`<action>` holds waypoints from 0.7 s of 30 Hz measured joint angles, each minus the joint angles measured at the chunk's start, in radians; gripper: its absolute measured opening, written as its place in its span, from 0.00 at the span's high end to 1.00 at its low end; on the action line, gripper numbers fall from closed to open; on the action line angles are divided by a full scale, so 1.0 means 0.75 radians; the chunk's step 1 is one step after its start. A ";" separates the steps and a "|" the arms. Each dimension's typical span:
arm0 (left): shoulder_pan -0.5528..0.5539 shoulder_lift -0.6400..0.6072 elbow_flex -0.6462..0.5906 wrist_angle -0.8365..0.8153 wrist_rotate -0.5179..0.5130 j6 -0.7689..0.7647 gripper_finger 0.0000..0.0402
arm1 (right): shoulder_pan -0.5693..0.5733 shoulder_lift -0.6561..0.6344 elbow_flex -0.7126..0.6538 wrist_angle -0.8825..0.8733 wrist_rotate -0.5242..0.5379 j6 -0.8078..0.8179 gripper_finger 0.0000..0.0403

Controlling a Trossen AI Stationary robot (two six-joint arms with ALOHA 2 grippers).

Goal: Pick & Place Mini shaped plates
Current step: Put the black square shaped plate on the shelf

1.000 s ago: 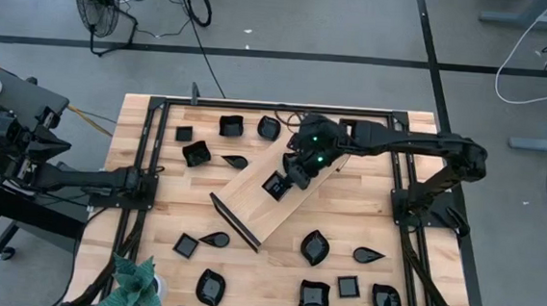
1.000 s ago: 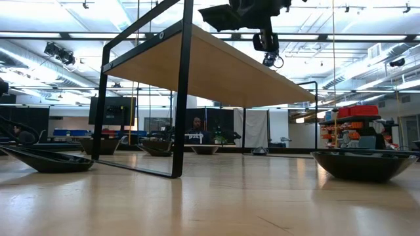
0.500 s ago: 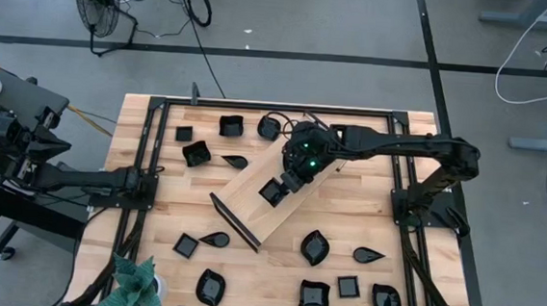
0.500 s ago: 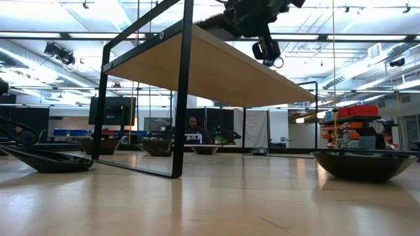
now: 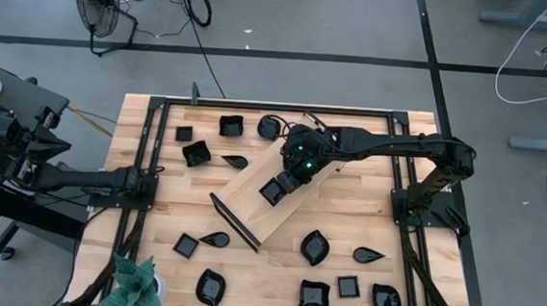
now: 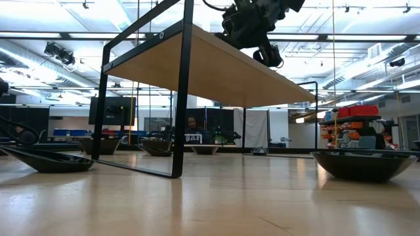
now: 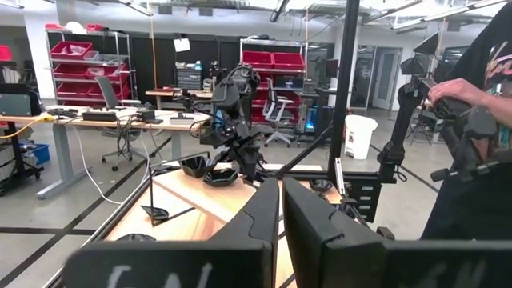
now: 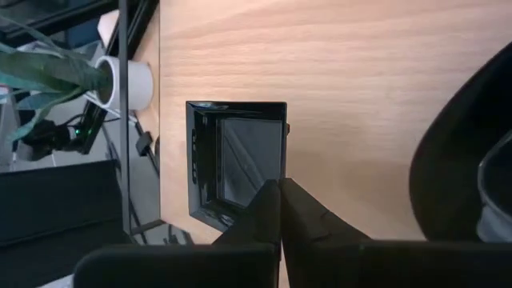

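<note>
Tray [image 5: 251, 195]: lies diagonally across the table [image 5: 368, 184] centre. One square plate [image 5: 274, 191] rests on it. Other plates: five behind the tray along the far edge [image 5: 230, 126], eight in front toward the near edge [image 5: 314, 297]. Potted plant [image 5: 134, 283]: near-left corner.

Likely robotics lab — red parts bins [image 7: 68, 50], workbenches [image 7: 104, 120] — open floor.

Your right end effector [image 5: 288, 178] has come down toward the square plate [image 5: 273, 189] lying on the tray [image 5: 246, 201].
</note>
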 joint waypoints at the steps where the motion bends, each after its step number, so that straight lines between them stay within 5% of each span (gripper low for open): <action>1: 0.000 0.000 0.000 0.000 0.000 0.000 0.94 | 0.000 0.003 0.000 0.003 0.006 -0.001 1.00; 21: 0.000 0.000 0.000 0.000 0.000 0.000 0.94 | 0.000 0.007 0.000 -0.028 0.093 -0.047 1.00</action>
